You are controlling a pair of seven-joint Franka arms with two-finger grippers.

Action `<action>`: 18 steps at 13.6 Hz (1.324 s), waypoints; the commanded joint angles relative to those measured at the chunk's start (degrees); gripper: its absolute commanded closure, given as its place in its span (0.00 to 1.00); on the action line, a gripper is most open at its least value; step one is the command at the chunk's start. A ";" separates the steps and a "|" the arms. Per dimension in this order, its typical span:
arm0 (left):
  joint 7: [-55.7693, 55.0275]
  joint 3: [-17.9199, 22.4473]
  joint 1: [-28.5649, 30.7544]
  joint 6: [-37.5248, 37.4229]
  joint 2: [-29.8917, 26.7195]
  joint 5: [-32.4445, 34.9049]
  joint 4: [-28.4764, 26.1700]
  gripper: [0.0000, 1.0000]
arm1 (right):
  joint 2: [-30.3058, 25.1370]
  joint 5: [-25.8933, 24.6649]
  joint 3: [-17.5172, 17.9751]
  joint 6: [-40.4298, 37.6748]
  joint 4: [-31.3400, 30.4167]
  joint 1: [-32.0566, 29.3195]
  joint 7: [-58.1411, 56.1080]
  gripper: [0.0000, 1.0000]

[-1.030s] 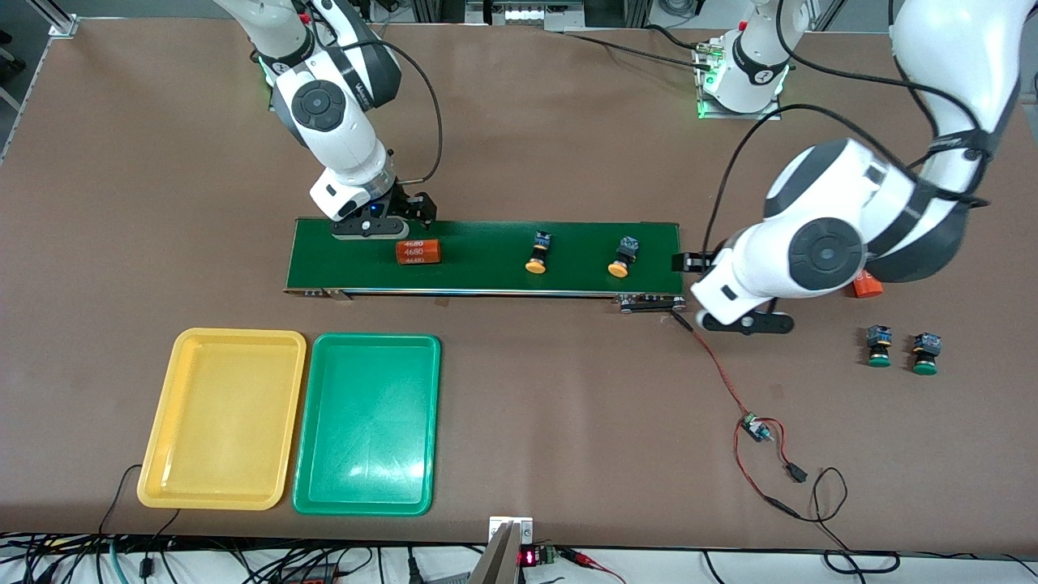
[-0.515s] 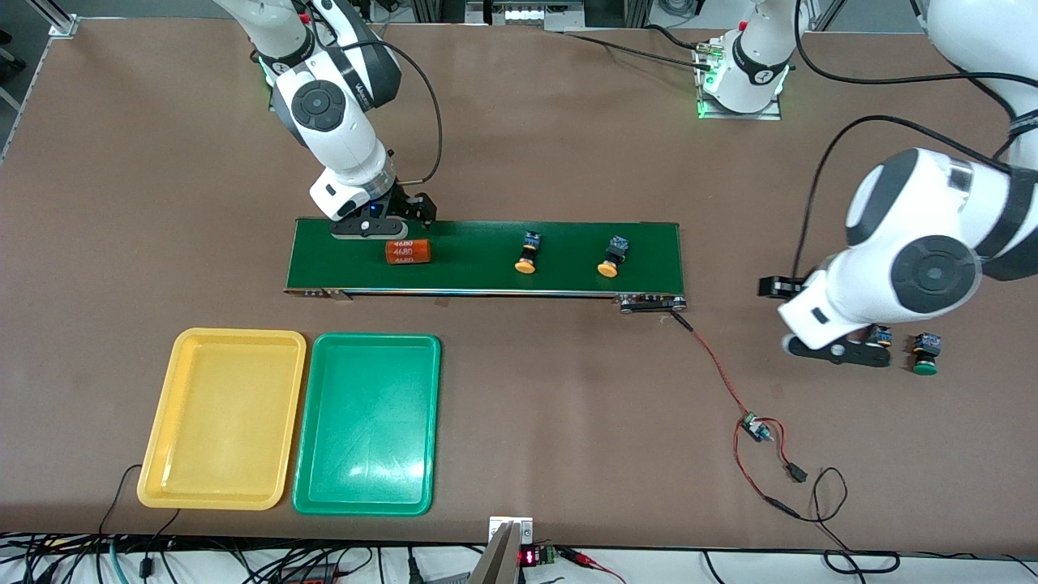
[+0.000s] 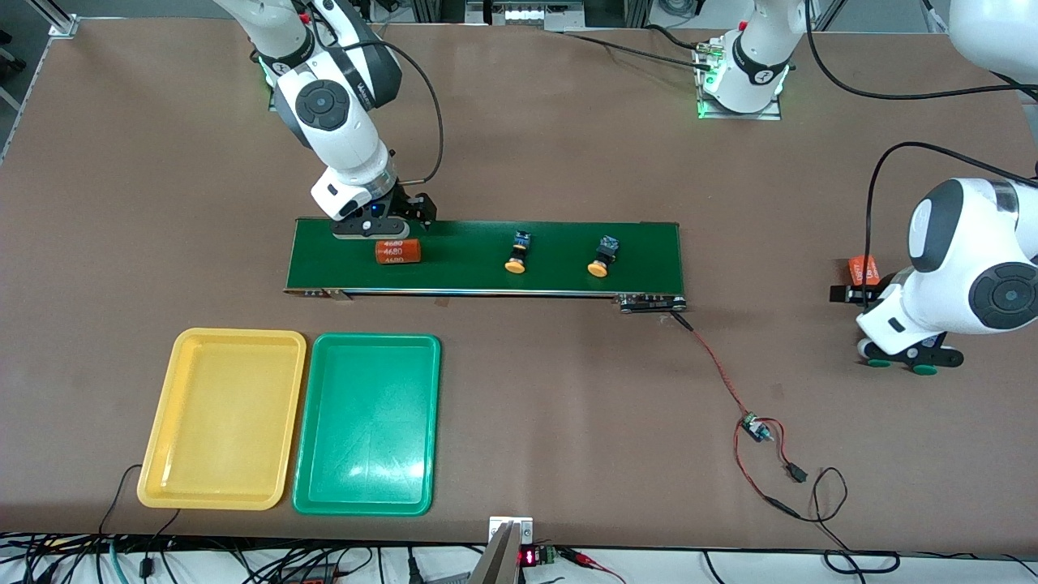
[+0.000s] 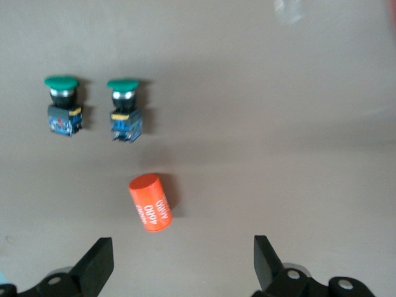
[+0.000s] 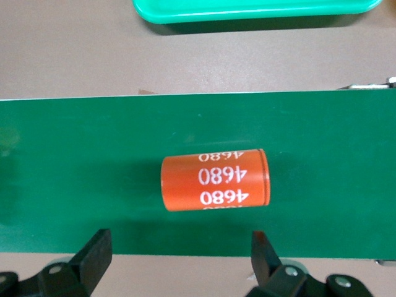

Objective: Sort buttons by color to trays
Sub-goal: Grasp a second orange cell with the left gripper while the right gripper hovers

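Left jaws and right jaws both spread wide, nothing gripped.

Front view: right jaws hanging in the upper middle of the frame over the belt (image 3: pixel 486 276), at its end nearest the right arm (image 3: pixel 340 138), just above a cylinder (image 3: pixel 398 251) lying on the belt. Farther along the belt, two yellow buttons (image 3: pixel 516 253) (image 3: pixel 603 257), caps toward the camera, apart from each other. Left jaws mid-height at the frame's edge, at the left arm's (image 3: pixel 965 268) end of the surface (image 3: pixel 568 405), high over two green buttons; only the green caps (image 3: pixel 878 362) (image 3: pixel 924 370) peeking out below. A second cylinder (image 3: pixel 862 269) half hidden beside that arm. Low in the frame, yellow tray (image 3: pixel 223 418) and green tray (image 3: pixel 369 422) side by side, touching, both holding nothing.

Left wrist view: fingers (image 4: pixel 99 263) wide apart, empty. Green buttons (image 4: pixel 62 105) (image 4: pixel 125 110) side by side on the bare surface, the second cylinder (image 4: pixel 150 202) lying between them and the fingers.

Right wrist view: fingers (image 5: pixel 96 247) wide apart, empty. Cylinder (image 5: pixel 215 179) on its side on the belt (image 5: pixel 74 167), print reading 4680. Edge of the green tray (image 5: pixel 247 9) visible past the belt.
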 commanded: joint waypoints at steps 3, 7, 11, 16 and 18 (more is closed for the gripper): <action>8.61 7.93 1.45 16.15 -4.61 -1.50 -17.61 0.00 | 1.83 -1.33 0.06 0.19 2.06 0.54 2.55 0.00; 12.74 12.33 1.89 25.85 -3.55 -1.50 -23.60 0.00 | 2.79 -1.68 0.06 0.19 3.64 1.42 2.55 0.00; 12.14 13.13 4.26 33.50 -0.92 -1.59 -27.21 0.00 | 3.94 -2.12 0.06 0.19 4.43 1.86 2.63 0.00; 11.69 13.13 4.36 38.43 0.58 -10.37 -28.45 0.31 | 4.11 -2.56 -0.03 0.11 4.52 1.86 2.98 0.00; 11.69 13.13 4.36 38.62 1.11 -10.55 -28.45 0.51 | 4.11 -2.64 -0.03 0.11 4.52 1.77 2.90 0.00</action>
